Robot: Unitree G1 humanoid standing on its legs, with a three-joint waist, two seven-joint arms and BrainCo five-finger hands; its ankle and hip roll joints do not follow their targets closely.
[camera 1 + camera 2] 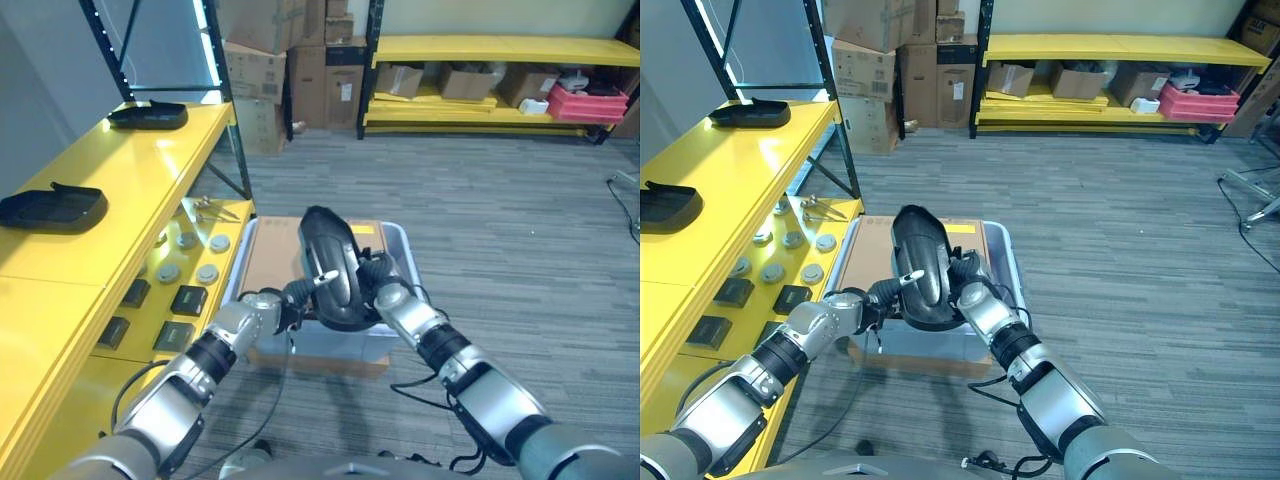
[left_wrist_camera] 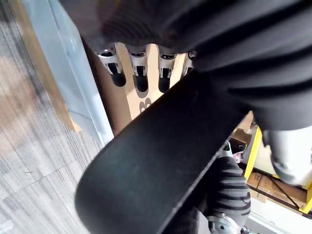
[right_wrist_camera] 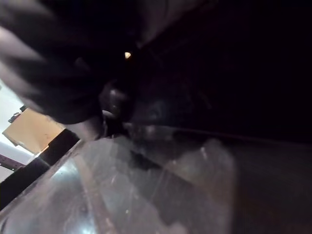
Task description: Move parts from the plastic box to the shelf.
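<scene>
Black moulded part (image 1: pixel 330 265), long, curved and glossy, being held upright above the plastic box (image 1: pixel 400 250) between both hands. Left hand (image 1: pixel 290 298) pressing its lower left edge, thumb curled onto it, fingers (image 2: pixel 140 78) reaching behind. Right hand (image 1: pixel 385 290) clamping the right side; finger spread impossible to tell. Translucent box lying on a cardboard box beside the yellow shelf (image 1: pixel 120 180), cardboard sheet (image 1: pixel 275 250) lining it. Two similar black parts (image 1: pixel 52 208) (image 1: pixel 148 116) resting on the top shelf; round discs (image 1: pixel 190 258) sitting lower down.
</scene>
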